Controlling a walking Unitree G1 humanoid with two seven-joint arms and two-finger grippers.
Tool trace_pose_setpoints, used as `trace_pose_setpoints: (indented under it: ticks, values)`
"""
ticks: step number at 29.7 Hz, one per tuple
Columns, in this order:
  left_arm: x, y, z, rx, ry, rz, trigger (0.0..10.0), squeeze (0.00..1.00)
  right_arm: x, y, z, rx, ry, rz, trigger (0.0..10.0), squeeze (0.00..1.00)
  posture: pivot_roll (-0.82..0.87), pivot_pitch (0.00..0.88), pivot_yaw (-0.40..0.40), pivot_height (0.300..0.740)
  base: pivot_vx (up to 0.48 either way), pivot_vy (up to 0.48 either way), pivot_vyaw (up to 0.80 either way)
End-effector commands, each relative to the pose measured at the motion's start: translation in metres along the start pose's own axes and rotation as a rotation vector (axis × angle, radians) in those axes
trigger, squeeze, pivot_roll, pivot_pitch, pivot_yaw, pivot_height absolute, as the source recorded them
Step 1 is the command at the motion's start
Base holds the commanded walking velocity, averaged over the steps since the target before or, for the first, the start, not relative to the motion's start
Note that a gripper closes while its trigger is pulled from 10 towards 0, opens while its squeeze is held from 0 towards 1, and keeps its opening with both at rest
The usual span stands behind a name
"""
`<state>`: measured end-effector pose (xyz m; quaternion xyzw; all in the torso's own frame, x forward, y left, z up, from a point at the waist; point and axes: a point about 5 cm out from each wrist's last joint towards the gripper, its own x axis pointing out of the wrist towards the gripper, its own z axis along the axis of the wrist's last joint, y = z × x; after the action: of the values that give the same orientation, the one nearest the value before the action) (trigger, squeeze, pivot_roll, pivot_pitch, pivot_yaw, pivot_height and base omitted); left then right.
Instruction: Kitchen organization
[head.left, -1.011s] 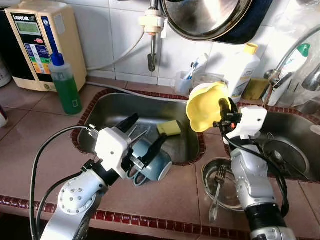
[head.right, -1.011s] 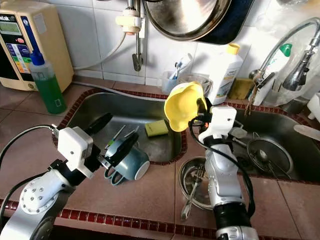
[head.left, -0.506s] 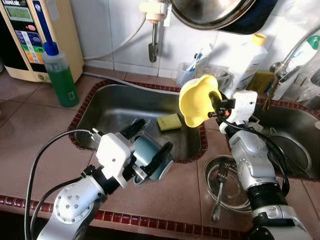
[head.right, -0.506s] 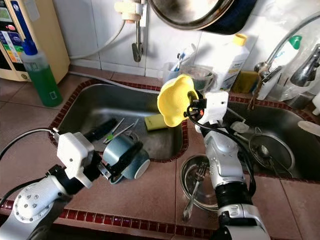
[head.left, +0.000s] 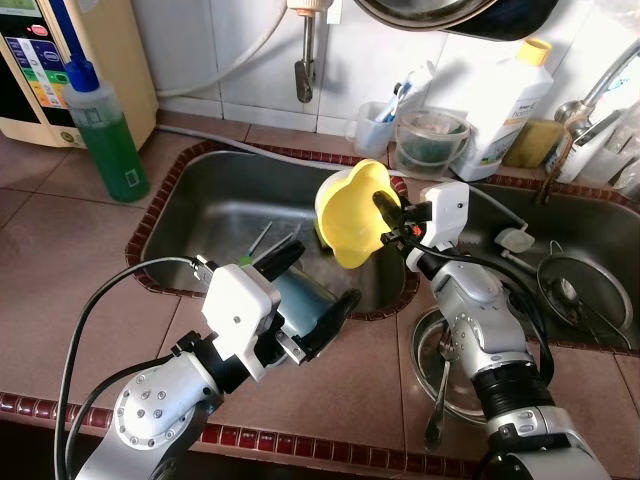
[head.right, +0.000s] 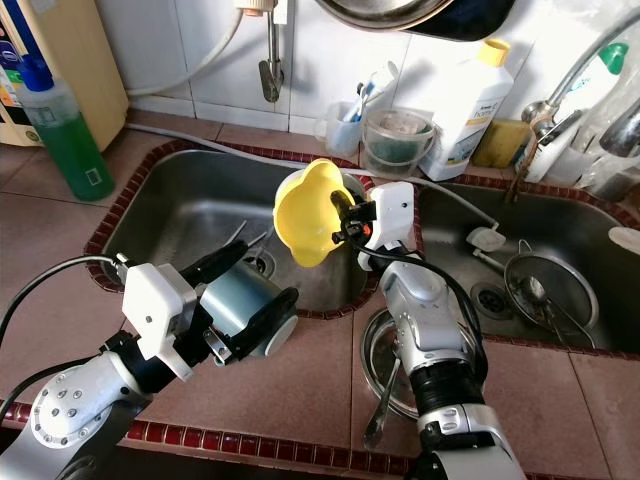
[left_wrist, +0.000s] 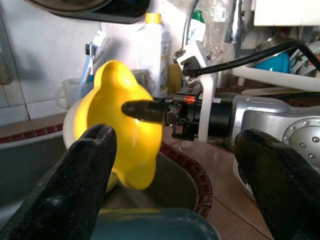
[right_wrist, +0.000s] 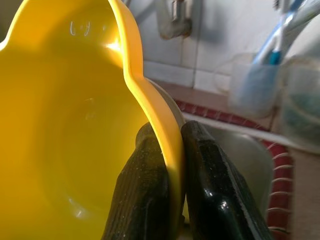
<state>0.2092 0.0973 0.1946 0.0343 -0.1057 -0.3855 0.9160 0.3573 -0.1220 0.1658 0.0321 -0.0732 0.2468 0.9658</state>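
Faintly, bottle (head.left: 102, 128) label stays unreadable.

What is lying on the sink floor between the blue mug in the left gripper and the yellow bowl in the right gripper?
In the left eye view, a yellow sponge lies on the sink floor between the blue mug and the yellow bowl.
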Motion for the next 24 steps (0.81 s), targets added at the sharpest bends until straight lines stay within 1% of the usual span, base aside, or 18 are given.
trace_pose_setpoints:
  ticks: [1,4,5,10,20,21,22,23,24]
  values:
    - [0.0003,-0.0028,0.0078,0.004,-0.023,-0.008,10.0,0.0,-0.0007,-0.0004,0.0057,-0.003,-0.015,0.017,10.0,0.0,-0.06,0.187,-0.076,0.74,0.0,0.0,0.0]
    - [0.0002,-0.0043,0.0097,0.001,-0.024,-0.011,10.0,0.0,-0.0018,-0.0027,0.0033,0.007,0.003,0.021,10.0,0.0,-0.06,0.192,-0.079,0.74,0.0,0.0,0.0]
    - [-0.0001,-0.0045,0.0102,-0.001,-0.021,-0.013,10.0,0.0,-0.0023,-0.0043,0.0019,0.025,0.019,0.019,10.0,0.0,-0.06,0.192,-0.079,0.74,0.0,0.0,0.0]
    - [-0.0005,-0.0036,0.0124,-0.003,-0.019,-0.013,10.0,0.0,-0.002,-0.0062,0.0011,0.057,0.044,0.034,10.0,0.0,-0.06,0.199,-0.083,0.74,0.0,0.0,0.0]
    - [-0.0004,-0.0067,0.0162,-0.005,-0.024,-0.018,10.0,0.0,0.0017,-0.0064,-0.0008,0.107,0.083,0.065,10.0,0.0,-0.06,0.197,-0.083,0.74,0.0,0.0,0.0]
    - [-0.0001,-0.0068,0.0165,-0.004,-0.024,-0.018,10.0,0.0,0.0021,-0.0057,-0.0007,0.113,0.087,0.078,10.0,0.05,-0.06,0.197,-0.084,0.74,0.0,0.0,0.0]
    - [0.0,-0.0069,0.0166,-0.003,-0.024,-0.018,10.0,0.0,0.0024,-0.0051,-0.0006,0.117,0.09,0.088,10.0,0.05,-0.06,0.197,-0.084,0.74,0.0,0.0,0.0]
    - [0.0003,-0.0069,0.0166,-0.007,-0.026,-0.019,10.0,0.0,0.0028,-0.005,-0.0004,0.123,0.092,0.09,10.0,0.29,-0.06,0.198,-0.087,0.74,0.0,0.0,0.0]
    - [0.0005,-0.0069,0.0168,-0.005,-0.025,-0.019,10.0,0.0,0.0033,-0.0044,-0.0005,0.138,0.099,0.101,10.0,1.0,-0.06,0.198,-0.087,0.74,0.0,0.0,0.0]
